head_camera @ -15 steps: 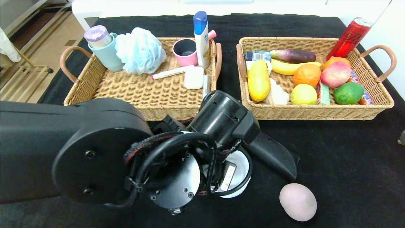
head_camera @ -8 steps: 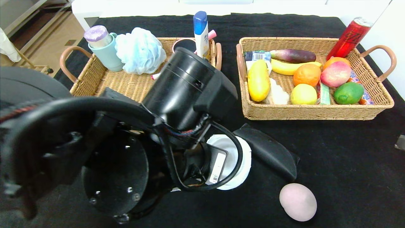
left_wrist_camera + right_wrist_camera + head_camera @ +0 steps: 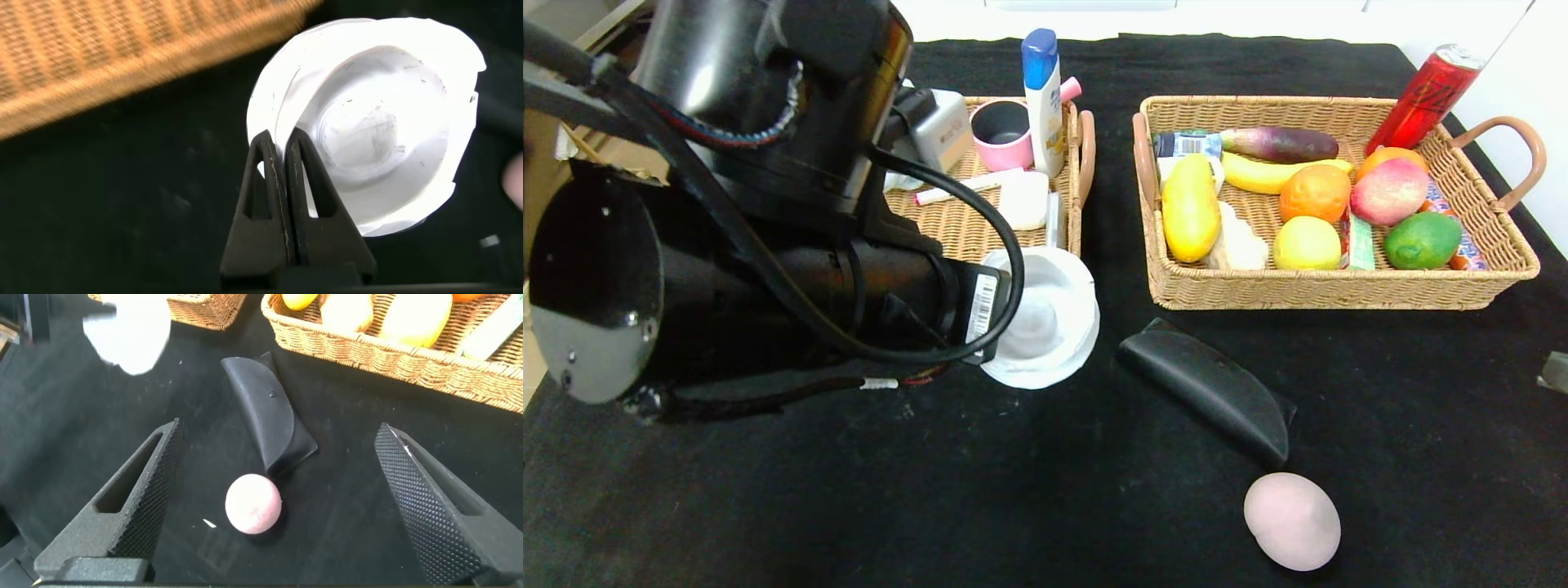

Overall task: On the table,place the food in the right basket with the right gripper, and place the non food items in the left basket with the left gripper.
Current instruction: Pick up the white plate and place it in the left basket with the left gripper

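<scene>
My left gripper [image 3: 278, 140] is shut on the rim of the white ridged tub [image 3: 1045, 314] [image 3: 384, 139], one finger inside and one outside. The tub hangs tilted at the front right corner of the left basket [image 3: 964, 224] [image 3: 122, 57], over the black cloth. The black half-moon pouch [image 3: 1209, 388] [image 3: 265, 416] lies on the table [image 3: 1421, 457]. A pale pink bun [image 3: 1292, 520] [image 3: 253, 504] rests just in front of it. My right gripper [image 3: 279, 429] hovers open well to the right of the bun and pouch, touching neither. The right basket [image 3: 1339, 286] [image 3: 392, 351] holds a yellow fruit [image 3: 1190, 208] and other food.
My bulky left arm [image 3: 768, 245] hides most of the left basket; a pink cup [image 3: 1001, 131], a shampoo bottle [image 3: 1042, 98] and a white bar [image 3: 1023, 200] show in it. A red can [image 3: 1425, 94] leans at the right basket's far corner.
The left arm has risen and swung back and to the left, carrying the white tub from beside the pouch to the left basket's front edge. Pouch and bun have not moved.
</scene>
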Robot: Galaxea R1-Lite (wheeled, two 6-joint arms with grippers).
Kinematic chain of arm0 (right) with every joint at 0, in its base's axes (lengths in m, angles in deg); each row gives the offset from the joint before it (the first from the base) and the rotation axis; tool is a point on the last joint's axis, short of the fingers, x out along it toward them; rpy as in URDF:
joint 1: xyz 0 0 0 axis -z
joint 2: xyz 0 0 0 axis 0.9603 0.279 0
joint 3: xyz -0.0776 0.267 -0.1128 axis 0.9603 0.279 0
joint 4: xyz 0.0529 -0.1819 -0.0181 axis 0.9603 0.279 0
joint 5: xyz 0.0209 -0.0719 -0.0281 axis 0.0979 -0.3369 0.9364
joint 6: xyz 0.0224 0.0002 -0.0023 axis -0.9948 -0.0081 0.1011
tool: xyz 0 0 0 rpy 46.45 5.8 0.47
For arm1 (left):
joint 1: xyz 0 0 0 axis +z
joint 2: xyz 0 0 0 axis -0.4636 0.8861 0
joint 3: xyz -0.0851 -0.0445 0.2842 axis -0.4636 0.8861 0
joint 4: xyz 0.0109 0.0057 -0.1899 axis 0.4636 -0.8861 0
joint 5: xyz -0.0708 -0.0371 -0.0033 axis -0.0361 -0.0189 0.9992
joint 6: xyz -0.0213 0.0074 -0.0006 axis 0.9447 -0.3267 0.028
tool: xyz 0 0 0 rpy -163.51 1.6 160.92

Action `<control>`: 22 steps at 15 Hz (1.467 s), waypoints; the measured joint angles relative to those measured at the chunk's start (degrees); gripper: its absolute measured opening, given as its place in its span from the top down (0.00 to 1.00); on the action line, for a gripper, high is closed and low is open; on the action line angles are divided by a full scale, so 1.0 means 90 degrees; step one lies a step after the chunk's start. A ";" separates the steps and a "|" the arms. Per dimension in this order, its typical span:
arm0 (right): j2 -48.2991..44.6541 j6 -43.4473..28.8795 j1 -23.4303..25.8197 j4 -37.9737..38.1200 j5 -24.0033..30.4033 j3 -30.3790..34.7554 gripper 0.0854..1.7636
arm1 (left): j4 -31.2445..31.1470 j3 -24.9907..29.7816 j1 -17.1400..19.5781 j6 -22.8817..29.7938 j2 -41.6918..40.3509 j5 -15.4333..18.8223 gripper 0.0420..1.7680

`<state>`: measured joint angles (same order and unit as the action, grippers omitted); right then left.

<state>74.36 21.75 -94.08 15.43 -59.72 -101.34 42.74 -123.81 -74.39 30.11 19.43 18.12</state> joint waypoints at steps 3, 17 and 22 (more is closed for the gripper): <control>-0.0007 0.0000 0.0000 0.0001 -0.0003 -0.0005 0.03 | 0.0558 -0.0184 0.0521 -0.0299 0.0070 0.0148 0.96; 0.0000 -0.0003 0.0009 -0.0005 -0.0004 -0.0049 0.03 | 0.3003 -0.0610 0.1926 -0.0759 0.1094 0.0664 0.96; -0.0007 0.0000 0.0009 -0.0015 -0.0007 -0.0047 0.03 | 0.3270 -0.0568 0.1909 -0.0799 0.1207 0.0661 0.96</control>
<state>74.30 21.75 -94.00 15.30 -59.79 -101.77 72.17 -128.92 -57.22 22.92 30.29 24.07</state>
